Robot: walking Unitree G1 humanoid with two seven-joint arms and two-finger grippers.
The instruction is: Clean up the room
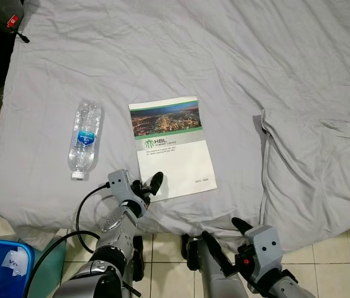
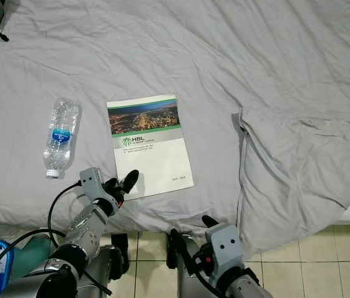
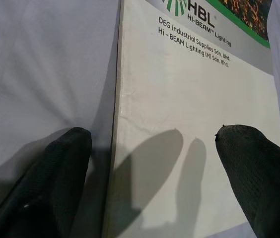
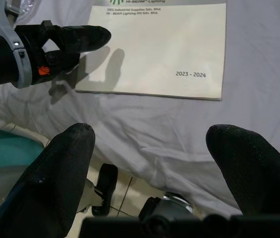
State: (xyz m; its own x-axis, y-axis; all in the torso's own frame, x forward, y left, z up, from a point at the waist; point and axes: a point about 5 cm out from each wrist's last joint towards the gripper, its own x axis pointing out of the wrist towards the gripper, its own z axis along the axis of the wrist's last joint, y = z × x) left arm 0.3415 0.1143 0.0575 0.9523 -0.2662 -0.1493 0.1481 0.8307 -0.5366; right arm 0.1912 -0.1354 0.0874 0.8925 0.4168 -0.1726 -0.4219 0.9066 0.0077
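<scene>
A wide bed covered in a wrinkled grey sheet (image 1: 224, 62) takes up most of the head views. Near the centre-left of the frame lies a white HBL lighting catalogue (image 1: 172, 147), flat on the sheet, its cover carrying a night city photo above a green band and the date 2023 - 2024 printed at its lower right corner. To the left of it, apart from it, a clear plastic water bottle (image 1: 85, 139) with a blue label and white cap lies on its side, cap pointing toward the lower edge of the frame.

The left gripper (image 1: 148, 188) sits at the lower left corner of the catalogue, near the bed's front edge. In the left wrist view its fingers (image 3: 55, 168) are spread, one over the grey sheet just beside the catalogue's spine edge and the other above the white cover, casting shadows on it; they grasp nothing. A black cable loops down from the left arm.

The right gripper (image 1: 224, 239) is in the lower centre of the frame, below the bed's edge and above the tiled floor (image 1: 324, 261). Its fingers (image 4: 65, 163) are parted and empty, with the catalogue's lower part beyond them.

A blue bin (image 1: 1, 264) shows at the lower left corner, and a black object with a red mark (image 1: 4, 15) at the upper left.
</scene>
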